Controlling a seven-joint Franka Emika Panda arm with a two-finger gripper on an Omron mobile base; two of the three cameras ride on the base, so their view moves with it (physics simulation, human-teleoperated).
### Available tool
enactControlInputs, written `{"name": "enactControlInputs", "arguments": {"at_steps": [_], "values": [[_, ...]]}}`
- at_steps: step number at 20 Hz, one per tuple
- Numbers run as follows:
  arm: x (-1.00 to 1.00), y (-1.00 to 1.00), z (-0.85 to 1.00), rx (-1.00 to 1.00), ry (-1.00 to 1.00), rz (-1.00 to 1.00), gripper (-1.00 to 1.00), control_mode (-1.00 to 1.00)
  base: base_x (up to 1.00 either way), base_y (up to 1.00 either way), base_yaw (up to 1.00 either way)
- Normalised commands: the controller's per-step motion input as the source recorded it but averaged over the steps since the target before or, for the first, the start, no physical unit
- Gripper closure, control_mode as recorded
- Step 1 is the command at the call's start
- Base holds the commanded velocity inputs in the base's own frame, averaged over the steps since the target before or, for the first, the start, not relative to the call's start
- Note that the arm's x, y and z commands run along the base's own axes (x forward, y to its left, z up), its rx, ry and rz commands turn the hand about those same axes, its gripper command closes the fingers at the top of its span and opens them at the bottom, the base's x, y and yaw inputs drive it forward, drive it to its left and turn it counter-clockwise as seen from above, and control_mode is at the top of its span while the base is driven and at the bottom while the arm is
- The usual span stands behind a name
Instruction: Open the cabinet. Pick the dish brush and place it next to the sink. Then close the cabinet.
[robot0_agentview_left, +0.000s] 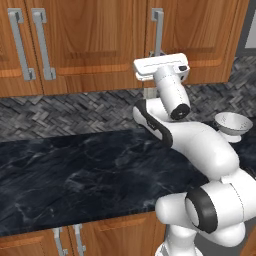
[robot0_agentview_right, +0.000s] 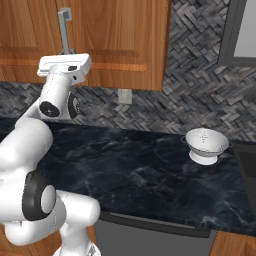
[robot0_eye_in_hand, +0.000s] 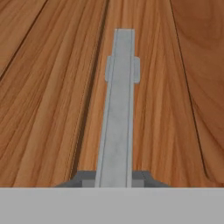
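The cabinet (robot0_agentview_left: 200, 30) is a brown wooden wall cabinet, and its panelled door (robot0_agentview_right: 120, 35) is closed. A single vertical silver bar handle (robot0_agentview_left: 158, 25) runs down its left side. My gripper (robot0_agentview_left: 159, 54) is raised to the lower end of this handle (robot0_agentview_right: 65, 27). In the hand view the bar (robot0_eye_in_hand: 119, 109) runs straight up between the two dark finger tips, and the gripper (robot0_eye_in_hand: 114, 179) is shut on it. The dish brush is out of view, but the sink's edge shows at the far right.
A white colander (robot0_agentview_left: 232, 122) (robot0_agentview_right: 205, 145) stands on the black marble counter (robot0_agentview_left: 75, 175) at the right. Left of the arm hangs another wall cabinet with two bar handles (robot0_agentview_left: 30, 45). An outlet (robot0_agentview_right: 124, 96) sits on the tiled backsplash.
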Motion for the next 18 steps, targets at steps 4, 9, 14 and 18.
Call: {"name": "enactControlInputs", "arguments": {"at_steps": [4, 9, 14, 18], "values": [[0.0, 0.0, 0.0, 0.0, 0.0, 0.0, 1.0, -1.0, 0.0, 0.0, 0.0], [-0.44, -0.23, 0.04, 0.02, 0.0, 0.0, 1.0, -1.0, 0.0, 0.0, 0.0], [-0.94, -0.63, 0.2, 0.14, 0.0, -0.07, 1.0, -1.0, 0.0, 0.0, 0.0], [-0.93, -0.73, 0.24, 0.15, 0.0, -0.12, 1.0, -1.0, 0.0, 0.0, 0.0]]}}
